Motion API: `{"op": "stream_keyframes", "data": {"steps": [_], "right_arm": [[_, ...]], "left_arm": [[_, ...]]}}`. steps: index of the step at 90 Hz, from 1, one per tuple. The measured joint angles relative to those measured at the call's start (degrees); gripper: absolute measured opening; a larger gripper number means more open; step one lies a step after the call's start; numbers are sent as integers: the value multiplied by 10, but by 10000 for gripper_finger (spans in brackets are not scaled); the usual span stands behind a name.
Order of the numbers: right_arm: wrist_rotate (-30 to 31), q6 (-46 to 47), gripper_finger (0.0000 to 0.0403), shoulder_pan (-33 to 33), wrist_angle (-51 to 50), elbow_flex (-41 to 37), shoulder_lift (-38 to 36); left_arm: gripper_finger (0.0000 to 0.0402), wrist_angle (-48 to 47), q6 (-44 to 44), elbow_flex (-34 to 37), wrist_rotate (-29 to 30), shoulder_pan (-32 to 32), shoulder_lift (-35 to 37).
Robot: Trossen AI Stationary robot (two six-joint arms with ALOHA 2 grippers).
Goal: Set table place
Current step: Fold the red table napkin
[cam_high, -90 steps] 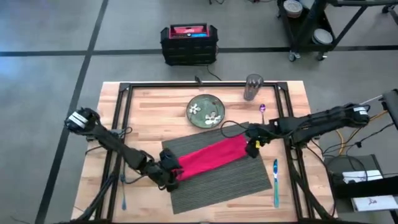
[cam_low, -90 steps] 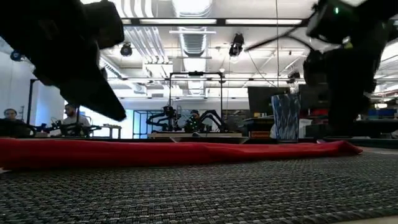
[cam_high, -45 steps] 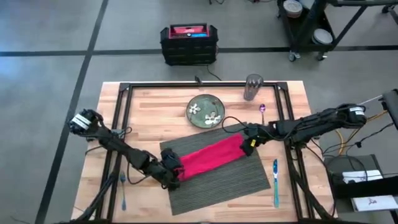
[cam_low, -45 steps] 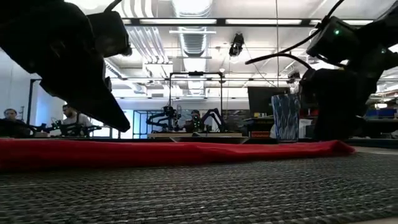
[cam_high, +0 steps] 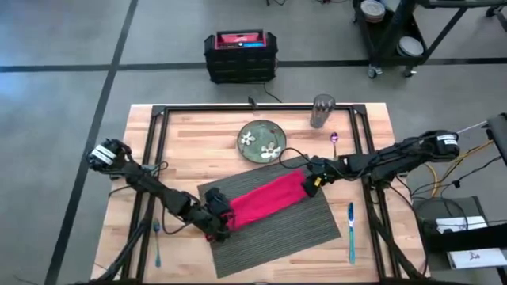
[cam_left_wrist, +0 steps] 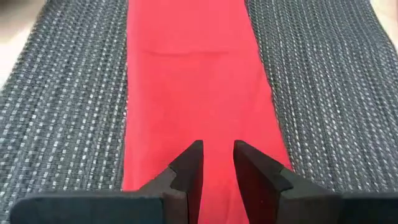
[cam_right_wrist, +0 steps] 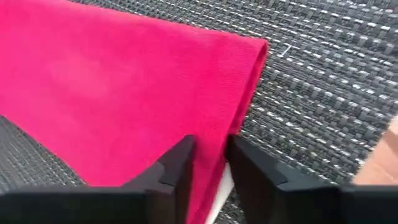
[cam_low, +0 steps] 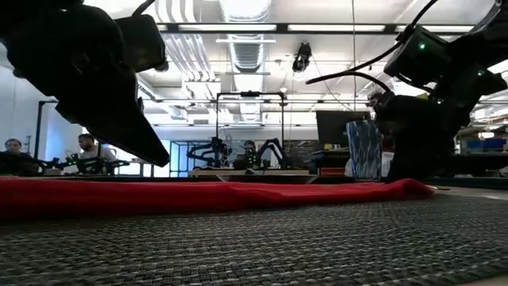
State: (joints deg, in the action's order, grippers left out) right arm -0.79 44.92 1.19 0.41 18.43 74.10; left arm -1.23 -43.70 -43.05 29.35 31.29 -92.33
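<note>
The place, a dark grey ribbed placemat (cam_high: 277,226), lies askew on the light-wood table (cam_high: 198,142). A red napkin (cam_high: 265,198), folded into a long strip, lies flat across it. My left gripper (cam_high: 219,219) is slightly open above the napkin's near-left end. My right gripper (cam_high: 314,180) is shut on its far-right end, where a white tag (cam_right_wrist: 221,186) shows. In the low view the napkin (cam_low: 198,195) lies low on the mat (cam_low: 262,246). My left gripper hovers over the napkin's near-left end (cam_left_wrist: 217,134) with nothing between its two fingers, slanting down from the table's left along the strip. That end stays down on the placemat. My right gripper pinches the napkin's far-right end at its folded edge (cam_right_wrist: 214,134) between its two fingers, slanting down from the table's right. The end rests on the placemat.
A green flowered plate (cam_high: 263,140) sits just beyond the placemat's far edge. A glass (cam_high: 322,111) and a spoon (cam_high: 334,141) lie at the far right. A blue-handled utensil (cam_high: 351,233) lies right of the mat, a fork (cam_high: 157,237) at the near left.
My right gripper has gone a little toward the table's left and far edges, the left one hardly at all. The napkin has slid with it, still flat, and the placemat under it has shifted the same way.
</note>
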Motion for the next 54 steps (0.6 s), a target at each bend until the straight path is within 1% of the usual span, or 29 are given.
{"op": "stream_keyframes", "data": {"steps": [6, 10, 16, 21, 26, 37, 54], "right_arm": [[-3, -12, 23, 0, 4, 0, 1], [-6, -21, 10, 0, 6, 0, 1], [-10, -26, 8, 0, 8, 0, -3], [-24, -27, 6, 0, 6, -1, -13], [-31, -29, 2, 0, -11, 4, -26], [-21, -47, 1, 0, -129, 42, -64], [21, -86, 0, 0, -333, 123, -105]], "left_arm": [[75, 0, 0, 0, 2, 0, 0], [75, 0, 0, 0, 2, -1, 0], [75, 1, 0, 0, 2, -1, 0], [75, 4, 0, 0, 2, -1, 0], [75, 8, 0, 0, 2, -3, 0], [75, 16, 2, 0, 2, -4, 0], [75, 32, 12, -1, 2, -5, 0]]}}
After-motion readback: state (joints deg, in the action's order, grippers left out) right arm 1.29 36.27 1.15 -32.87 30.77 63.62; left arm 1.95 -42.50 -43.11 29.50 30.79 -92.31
